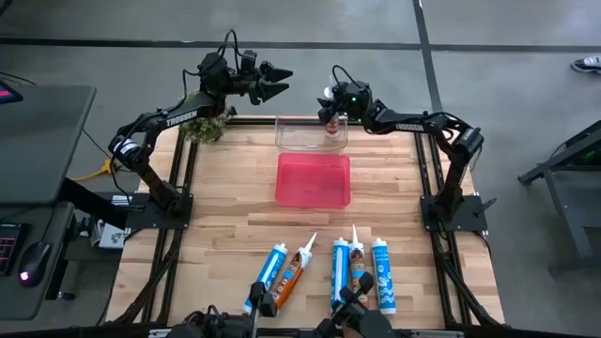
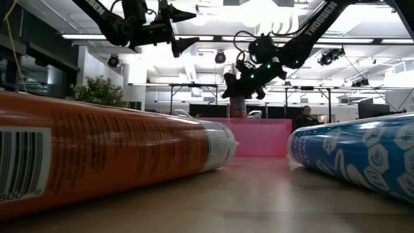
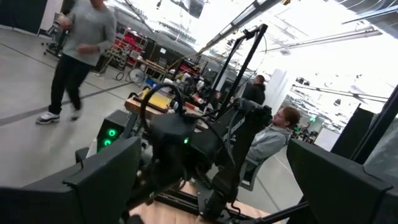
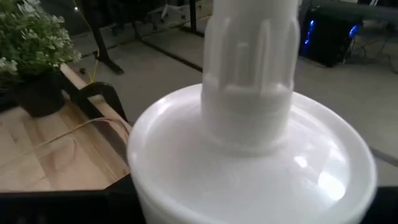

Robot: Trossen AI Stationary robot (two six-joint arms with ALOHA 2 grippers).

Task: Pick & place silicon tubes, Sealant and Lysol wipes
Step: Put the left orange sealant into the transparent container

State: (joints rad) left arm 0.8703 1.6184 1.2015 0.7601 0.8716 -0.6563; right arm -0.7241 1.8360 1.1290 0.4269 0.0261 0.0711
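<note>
My right gripper (image 1: pixel 332 111) is shut on a sealant tube (image 1: pixel 333 130) over the far right corner of a clear bin (image 1: pixel 293 134) at the table's far edge. In the low view the tube (image 2: pixel 238 105) hangs upright below the gripper (image 2: pixel 244 83). Its white nozzle end (image 4: pixel 249 143) fills the right wrist view. My left gripper (image 1: pixel 274 81) is open and empty, raised above the clear bin's far left corner; it also shows in the low view (image 2: pixel 186 29). Several tubes (image 1: pixel 339 272) lie side by side near the table's front edge. My right gripper holds the sealant tube near its upper, nozzle end (image 2: pixel 239 96), coming from the table's right side. The tube stands upright below the fingers, nozzle up. The tube's white shoulder (image 4: pixel 186 162) hides the fingers in the wrist view. Whether its lower end rests in the bin I cannot tell.
A pink bin (image 1: pixel 313 178) sits mid-table just in front of the clear bin. An orange tube (image 2: pixel 97 155) and a blue tube (image 2: pixel 362 155) lie close in the low view. A potted plant (image 1: pixel 208 127) stands at the far left corner. People show in the room behind.
</note>
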